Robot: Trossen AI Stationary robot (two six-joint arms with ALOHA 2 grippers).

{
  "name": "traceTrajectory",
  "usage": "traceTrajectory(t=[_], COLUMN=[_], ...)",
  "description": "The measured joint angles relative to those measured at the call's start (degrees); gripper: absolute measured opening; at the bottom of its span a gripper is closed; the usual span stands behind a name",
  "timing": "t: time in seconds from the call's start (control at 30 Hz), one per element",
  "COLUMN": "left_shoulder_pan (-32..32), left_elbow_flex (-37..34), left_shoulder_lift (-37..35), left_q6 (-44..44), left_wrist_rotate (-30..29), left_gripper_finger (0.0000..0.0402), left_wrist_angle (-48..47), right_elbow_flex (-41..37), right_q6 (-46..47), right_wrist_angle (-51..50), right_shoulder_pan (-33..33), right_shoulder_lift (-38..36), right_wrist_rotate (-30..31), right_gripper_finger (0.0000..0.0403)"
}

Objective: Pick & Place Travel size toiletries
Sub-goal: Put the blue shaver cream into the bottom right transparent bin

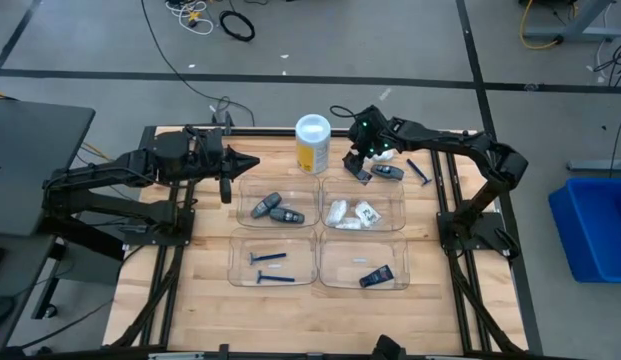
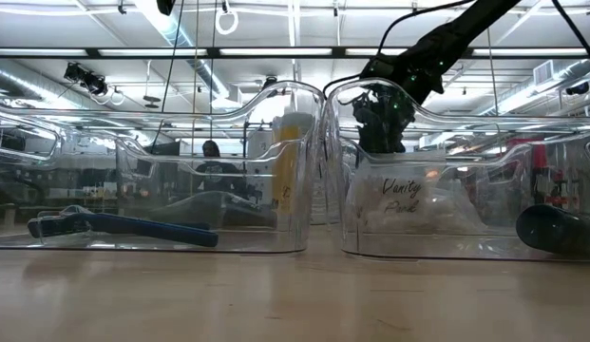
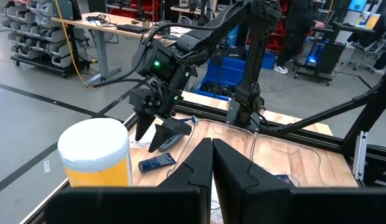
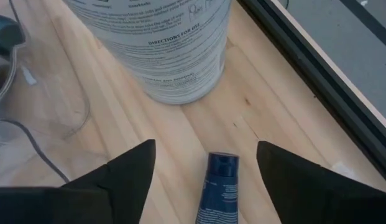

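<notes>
Right gripper (image 1: 359, 163): at about 1 o'clock of the table from its centre, just past the far right tray; its fingers (image 4: 127, 171) stand wide apart with nothing between them but air.
Dark blue tube (image 4: 216, 190): lies flat on the wood under the right gripper, between the spread fingers and touching neither; the yellow canister stands close beyond its cap.
Left gripper (image 1: 226, 186): at about 10 o'clock, over the wood just beside the far left tray; its fingers (image 3: 199, 171) are pressed together and hold nothing.
Yellow canister (image 1: 311, 145): upright with a white lid at 12 o'clock, between the two grippers and close to the right one.
Trays: four clear plastic trays in a two-by-two block mid-table.
Far left tray (image 1: 245, 190): two grey oval sticks (image 1: 274, 208).
Far right tray (image 1: 395, 222): white crinkly packets (image 1: 352, 212).
Near left tray (image 1: 240, 275): two blue razors (image 1: 269, 259).
Near right tray (image 1: 335, 278): one dark blue tube (image 1: 376, 276) and a small pale item too small to tell.
Loose on the wood: a grey stick (image 1: 388, 172) and a blue razor (image 1: 420, 172) at about 2 o'clock, beside the right gripper.
Table (image 1: 205, 310): pale wooden boards in a black metal frame.
Room: grey floor with dark lines and loose cables; a blue bin (image 1: 595, 225) at 3 o'clock; benches and shelves beyond, with a person (image 2: 215, 163) seen far off through the trays.
</notes>
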Motion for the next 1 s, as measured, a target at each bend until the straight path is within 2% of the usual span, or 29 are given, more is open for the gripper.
traceTrajectory(t=[0.2,0.43,0.7,1.0], left_shoulder_pan=[-0.02,-0.02,0.00,-0.02], left_elbow_flex=[0.00,0.00,0.00,0.00], left_shoulder_lift=[0.00,0.00,0.00,0.00], left_q6=[-0.11,-0.11,-0.11,-0.14], left_wrist_rotate=[0.04,0.15,0.16,0.16], left_gripper_finger=[0.0005,0.0020,0.0005,0.0020], left_wrist_angle=[0.00,-0.02,-0.02,-0.04], right_elbow_flex=[0.00,0.00,2.91,3.56], right_q6=[0.06,1.39,1.37,-0.14], right_wrist_angle=[-0.01,-0.23,-1.14,-3.10], right_shoulder_pan=[-0.26,-0.21,-0.24,-0.24], right_shoulder_lift=[1.03,5.27,9.69,12.42], right_wrist_rotate=[1.73,2.94,3.03,3.29], right_gripper_finger=[0.0295,0.0292,0.0292,0.0288])
